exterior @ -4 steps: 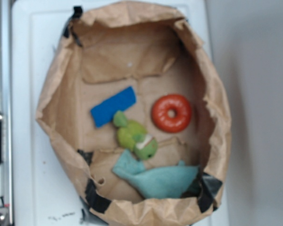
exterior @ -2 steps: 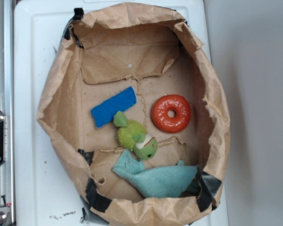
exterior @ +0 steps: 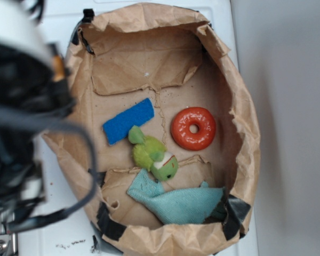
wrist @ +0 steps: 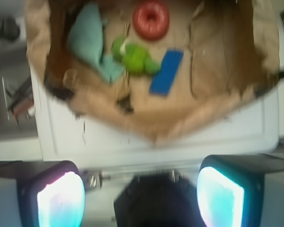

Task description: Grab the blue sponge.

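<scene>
Blue sponge inside the paper bag (wrist: 146,127); claw (wrist: 141,196) well apart, spread wide

arm (exterior: 21,106): black body, blurred, white rounded housing on top, small orange patch, dark grey cables (exterior: 69,176) looping off it; gripper (wrist: 141,196): two black fingers (wrist: 52,191) with pale cyan-glowing pads, black mount between

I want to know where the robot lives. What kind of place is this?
Probably a robot practice table in a lab, not a home. A crumpled paper bag lies open on a white board, holding small practice things: a blue sponge, an orange ring and a green plush toy.
</scene>
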Robot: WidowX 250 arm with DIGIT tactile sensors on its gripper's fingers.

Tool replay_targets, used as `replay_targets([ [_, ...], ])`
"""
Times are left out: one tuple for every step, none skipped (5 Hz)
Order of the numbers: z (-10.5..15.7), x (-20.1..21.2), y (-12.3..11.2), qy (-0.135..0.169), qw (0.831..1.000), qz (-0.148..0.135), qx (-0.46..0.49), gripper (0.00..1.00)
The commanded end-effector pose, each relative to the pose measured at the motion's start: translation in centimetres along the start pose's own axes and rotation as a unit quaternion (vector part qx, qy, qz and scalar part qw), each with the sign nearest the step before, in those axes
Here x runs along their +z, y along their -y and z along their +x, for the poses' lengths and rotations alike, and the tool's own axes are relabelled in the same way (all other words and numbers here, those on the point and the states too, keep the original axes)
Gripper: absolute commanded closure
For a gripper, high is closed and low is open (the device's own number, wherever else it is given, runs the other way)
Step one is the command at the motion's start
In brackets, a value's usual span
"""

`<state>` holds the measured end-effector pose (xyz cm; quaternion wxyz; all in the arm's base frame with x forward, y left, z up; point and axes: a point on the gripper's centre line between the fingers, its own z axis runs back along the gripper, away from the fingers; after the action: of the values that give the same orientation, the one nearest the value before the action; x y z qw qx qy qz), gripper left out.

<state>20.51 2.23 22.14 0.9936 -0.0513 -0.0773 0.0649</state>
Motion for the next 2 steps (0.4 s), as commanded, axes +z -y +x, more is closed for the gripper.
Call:
replay_targets([
  [5.1,-5.0,-4.5,0.050,0.999,-0.002,0.018,0.00],
  [5.3,-8.2,-4.7,0.043,0.999,0.013,0.008,0.00],
])
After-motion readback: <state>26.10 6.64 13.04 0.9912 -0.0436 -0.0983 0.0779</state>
